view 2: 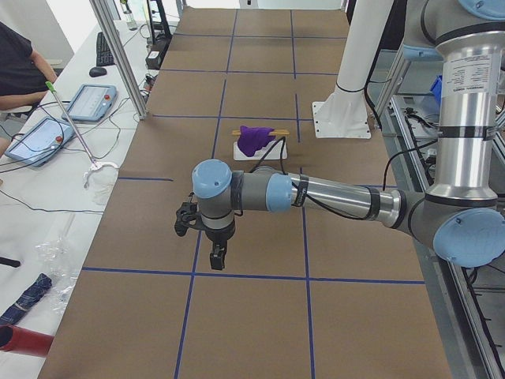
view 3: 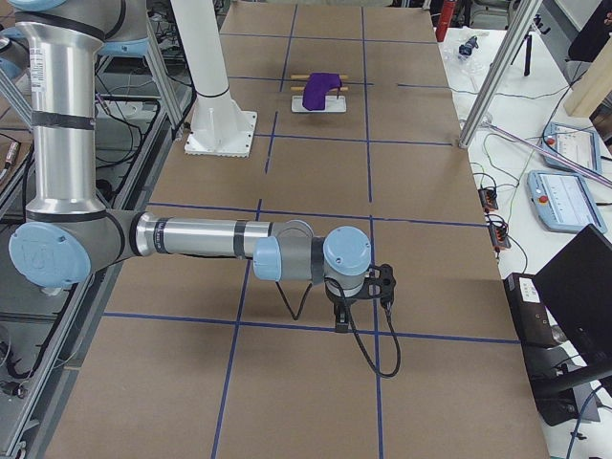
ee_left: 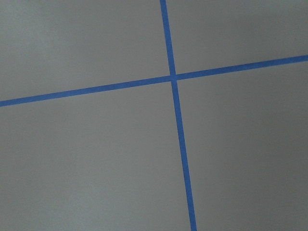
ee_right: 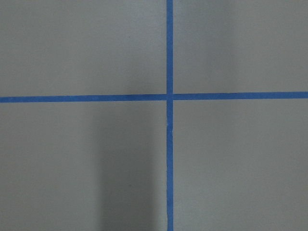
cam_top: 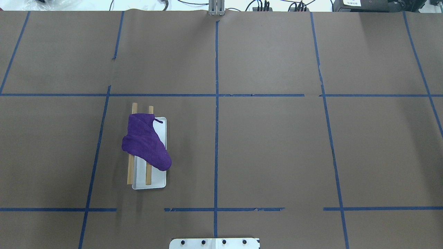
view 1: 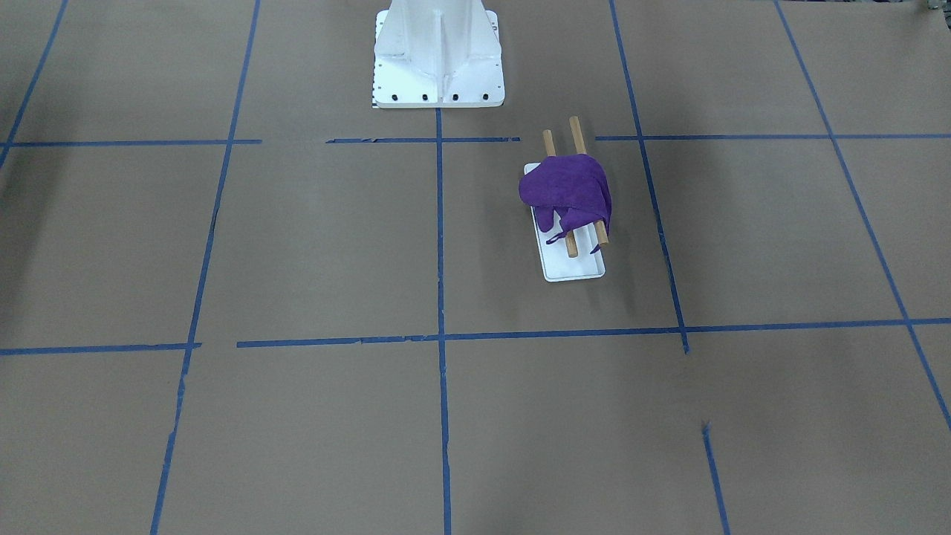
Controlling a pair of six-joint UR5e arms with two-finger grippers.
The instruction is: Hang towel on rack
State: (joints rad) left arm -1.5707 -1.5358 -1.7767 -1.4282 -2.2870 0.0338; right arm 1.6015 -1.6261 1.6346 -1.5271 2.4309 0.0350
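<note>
A purple towel [view 1: 565, 189] lies draped across both brown dowels of the rack [view 1: 576, 130], over its flat white base [view 1: 576, 267]. In the overhead view the towel [cam_top: 145, 141] covers the middle of the rack [cam_top: 130, 173], and both dowel ends stick out. The towel also shows in the left side view [view 2: 254, 138] and the right side view [view 3: 320, 89]. My left gripper [view 2: 215, 257] hangs over bare table far from the rack. My right gripper [view 3: 340, 320] hangs over bare table too. I cannot tell whether either is open or shut. Both wrist views show only brown table and blue tape.
The large white pedestal [view 1: 438, 67] stands at the robot's side of the table, close to the rack; it also shows in the overhead view [cam_top: 214, 243]. A person [view 2: 16, 63] sits at a side bench with tablets. Metal posts [view 3: 492, 72] stand along the table edge.
</note>
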